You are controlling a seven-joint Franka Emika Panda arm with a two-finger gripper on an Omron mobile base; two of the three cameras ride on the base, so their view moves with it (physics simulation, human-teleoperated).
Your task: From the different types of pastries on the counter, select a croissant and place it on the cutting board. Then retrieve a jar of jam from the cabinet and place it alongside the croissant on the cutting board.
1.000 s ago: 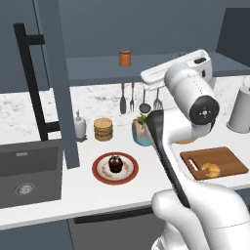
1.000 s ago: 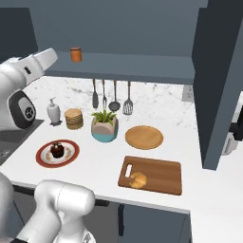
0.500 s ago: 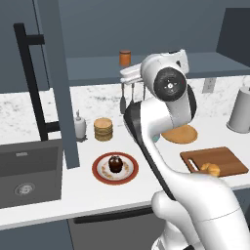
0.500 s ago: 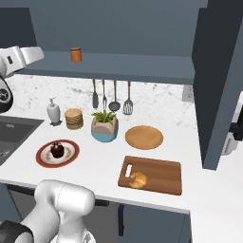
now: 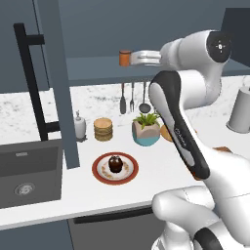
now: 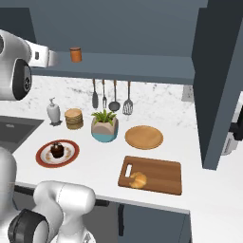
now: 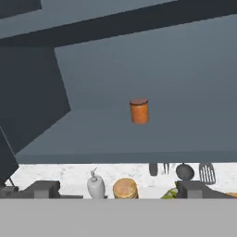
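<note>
We see our gripper (image 7: 118, 189) raised to the level of the cabinet shelf (image 7: 92, 139), its jaws spread wide and grasping nothing, with its two dark fingertips (image 7: 42, 189) far apart at the bottom of the hand view. It points at the jar of jam (image 7: 139, 111), which stands upright on the shelf, well back from the front edge and clear of the gripper. From the left base view we find the gripper (image 5: 142, 57) just beside the jar of jam (image 5: 125, 58), not touching it as far as we can tell.

The cabinet door (image 5: 41, 78) with its long black bar handle (image 5: 33, 83) stands swung out at the left.

Below the shelf, utensils (image 6: 110, 95) hang on the wall above the tabletop (image 6: 95, 166). Near the back edge of the tabletop we see a white soap bottle (image 6: 53, 112), a stack of tan round cakes (image 6: 73, 118) and a potted plant (image 6: 105, 126). A chocolate cupcake (image 6: 57, 149) sits on a red-rimmed plate (image 6: 43, 156) toward the front edge, right of the dark sink (image 5: 27, 171). A round wooden plate (image 6: 144, 137) lies right of the plant.

The croissant (image 6: 138, 179) rests on the cutting board (image 6: 156, 173), in its front left corner, by the tabletop's front edge.
</note>
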